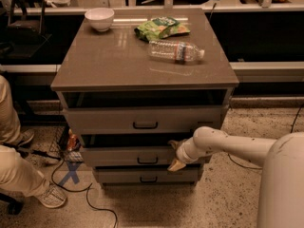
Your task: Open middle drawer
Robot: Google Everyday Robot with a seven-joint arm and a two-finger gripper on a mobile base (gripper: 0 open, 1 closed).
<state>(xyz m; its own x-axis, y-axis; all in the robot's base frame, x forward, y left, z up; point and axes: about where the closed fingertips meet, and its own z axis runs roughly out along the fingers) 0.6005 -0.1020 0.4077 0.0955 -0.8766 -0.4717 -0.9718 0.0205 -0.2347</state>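
Note:
The grey-taupe cabinet [142,61] has three drawers stacked. The middle drawer [118,156] has a small black bar handle [147,160] at its centre, and a dark gap shows above its front. My gripper [175,155] is at the end of the white arm [223,144], which reaches in from the right. It sits against the right part of the middle drawer's front, to the right of the handle and apart from it.
The top drawer [104,120] and the bottom drawer [118,176] sit above and below. On the cabinet top lie a white bowl [99,19], a green snack bag [161,28] and a plastic water bottle [175,50]. A seated person's legs [14,170] and floor cables [71,184] are at the left.

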